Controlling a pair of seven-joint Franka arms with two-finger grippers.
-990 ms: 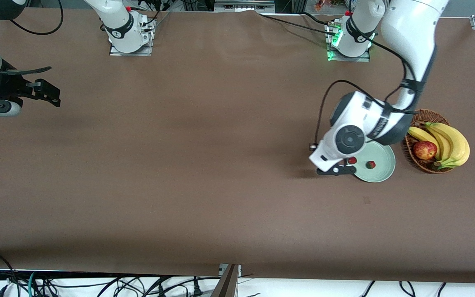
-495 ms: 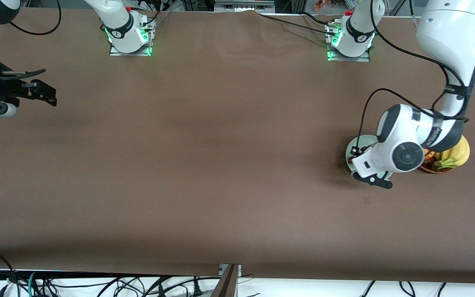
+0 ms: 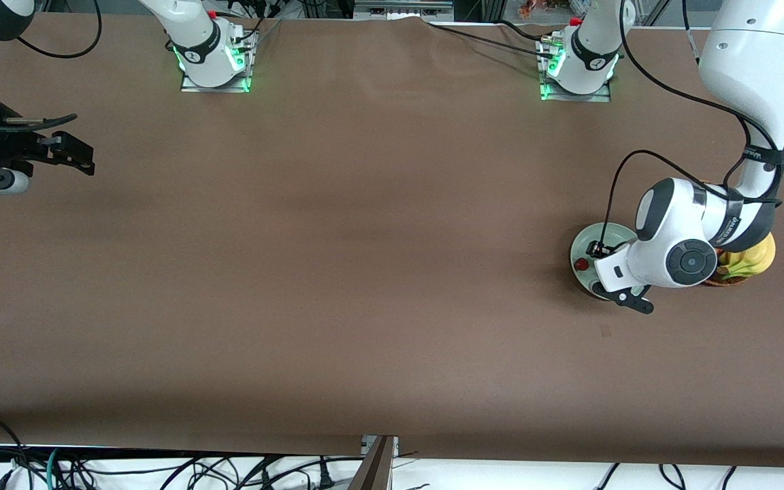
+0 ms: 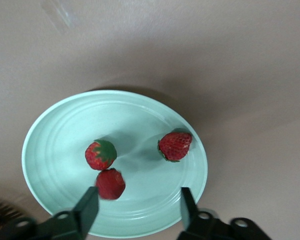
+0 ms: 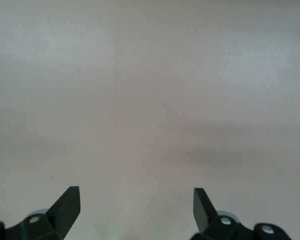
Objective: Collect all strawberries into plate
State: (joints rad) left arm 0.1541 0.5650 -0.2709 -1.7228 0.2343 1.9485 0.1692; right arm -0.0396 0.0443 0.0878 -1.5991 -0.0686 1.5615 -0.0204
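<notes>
All three small red strawberries [image 4: 175,146] lie on the round, pale mint-green plate [image 4: 50,130], the left gripper [image 4: 137,205] hangs released over it, the waiting right gripper [image 5: 135,205] spread over bare brown table, so the collecting looks done.

The left gripper [image 4: 137,212] hangs over the plate [image 4: 50,135], its fingers apart with nothing between them. All three strawberries lie on the plate below it: one strawberry [image 4: 110,184] sits just beside one fingertip [image 4: 88,206], a second strawberry [image 4: 100,154] touches the first and lies farther out from the claw, and the third strawberry [image 4: 175,146] lies apart from that pair, out ahead of the other fingertip. The plate rests on the table [image 3: 365,272] beside the basket [image 3: 722,280], toward the left arm's end. The right gripper [image 5: 136,202] waits, fingers spread, over bare table at the right arm's end.
</notes>
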